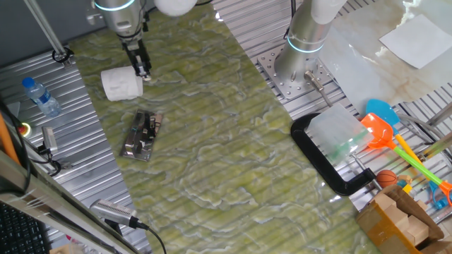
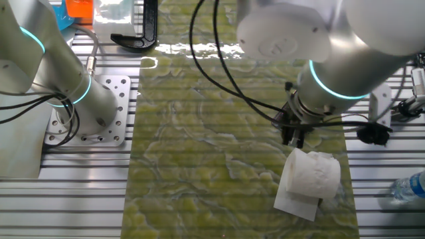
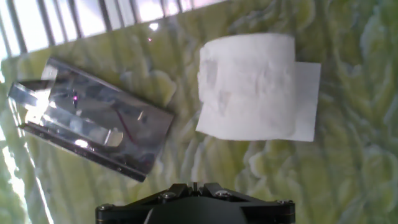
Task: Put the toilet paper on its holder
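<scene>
**End effector poised beside the roll, nothing held**

I see the arm reaching down almost vertically, its end effector (image 1: 143,70) hanging just beside the toilet paper (image 1: 121,83) with fingers nearly together and nothing between them. The roll lies on its side on the green worktop (image 1: 233,141), a loose sheet trailing flat from under it; in the hand view its long axis runs top to bottom. The holder (image 1: 142,135) lies flat nearby, apart from the roll, with its long axis angled diagonally in the hand view.
</scene>
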You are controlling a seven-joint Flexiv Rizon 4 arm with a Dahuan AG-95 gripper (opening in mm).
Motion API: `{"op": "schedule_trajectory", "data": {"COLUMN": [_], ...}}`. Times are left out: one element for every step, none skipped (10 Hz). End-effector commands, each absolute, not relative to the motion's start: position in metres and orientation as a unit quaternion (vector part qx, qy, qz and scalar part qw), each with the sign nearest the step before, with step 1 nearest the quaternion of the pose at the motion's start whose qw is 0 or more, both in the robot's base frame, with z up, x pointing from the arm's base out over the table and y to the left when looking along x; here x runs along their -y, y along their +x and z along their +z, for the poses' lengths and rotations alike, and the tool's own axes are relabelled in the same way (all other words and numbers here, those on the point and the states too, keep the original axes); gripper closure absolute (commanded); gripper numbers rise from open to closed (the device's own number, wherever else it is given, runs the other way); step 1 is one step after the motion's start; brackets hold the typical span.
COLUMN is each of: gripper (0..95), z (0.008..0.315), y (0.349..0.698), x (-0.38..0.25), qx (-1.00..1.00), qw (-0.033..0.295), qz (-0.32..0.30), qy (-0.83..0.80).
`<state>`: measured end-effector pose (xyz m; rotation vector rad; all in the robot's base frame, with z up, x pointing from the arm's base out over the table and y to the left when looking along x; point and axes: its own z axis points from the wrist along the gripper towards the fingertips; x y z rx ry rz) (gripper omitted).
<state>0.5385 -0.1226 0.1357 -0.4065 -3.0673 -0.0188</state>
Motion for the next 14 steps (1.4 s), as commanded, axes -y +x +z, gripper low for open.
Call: {"op": "schedule_trajectory", "data": {"gripper": [95.0,95.0,95.0,95.0,95.0,95.0,95.0,95.0,95.0,95.0,95.0,95.0,95.0,95.0], "z": [0.134,0.133,0.135,0.136,0.137,0.137,0.137,0.137,0.135,0.134,0.134,0.133,0.133,0.134], "y": [0.537,0.537,0.536,0.534,0.532,0.532,0.532,0.532,0.528,0.527,0.526,0.527,0.527,0.529], "x": [0.127,0.130,0.134,0.137,0.138,0.138,0.138,0.138,0.139,0.139,0.139,0.139,0.138,0.138], "qx": [0.992,0.992,0.992,0.992,0.992,0.992,0.992,0.993,0.992,0.992,0.992,0.993,0.993,0.995], "qw": [0.013,0.010,0.004,0.006,0.008,0.009,0.010,0.010,-0.005,-0.005,-0.004,-0.005,-0.006,-0.008], "qz": [0.019,0.019,0.013,0.011,0.001,-0.007,-0.020,-0.024,-0.023,-0.022,-0.016,-0.003,0.005,0.013], "qy": [-0.128,-0.128,-0.128,-0.128,-0.126,-0.123,-0.122,-0.116,-0.127,-0.128,-0.126,-0.117,-0.114,-0.102]}}
